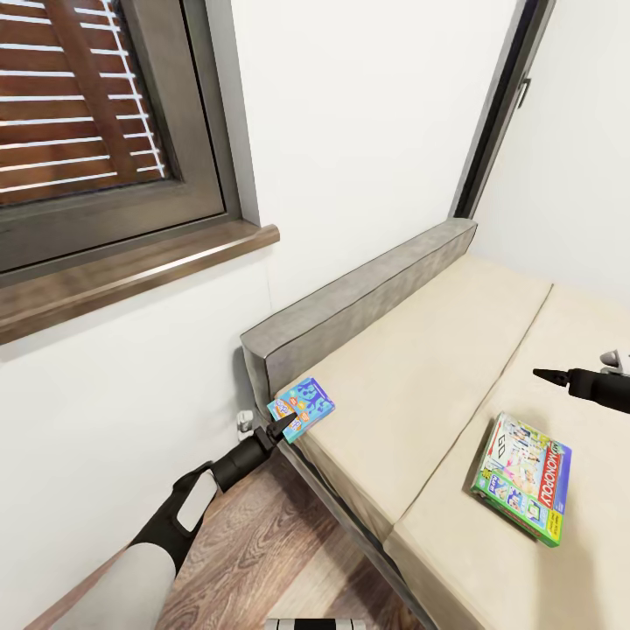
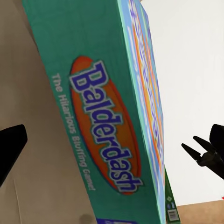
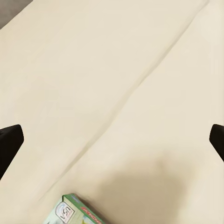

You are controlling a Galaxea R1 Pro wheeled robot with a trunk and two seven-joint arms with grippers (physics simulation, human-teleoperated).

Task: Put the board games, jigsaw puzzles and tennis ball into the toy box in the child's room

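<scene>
My left fingers [image 1: 284, 426] stand apart at the near corner of the blue game box [image 1: 302, 408] on the bed [image 1: 411, 385]. Its long edge runs between them in my left wrist view. My right fingers [image 3: 112, 140] — also apart — hover beyond the Monopoly box [image 1: 523, 478].

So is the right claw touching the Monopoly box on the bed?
Apart. In the head view the right claw hovers above the mattress, with bare bed between it and the Monopoly box.
</scene>
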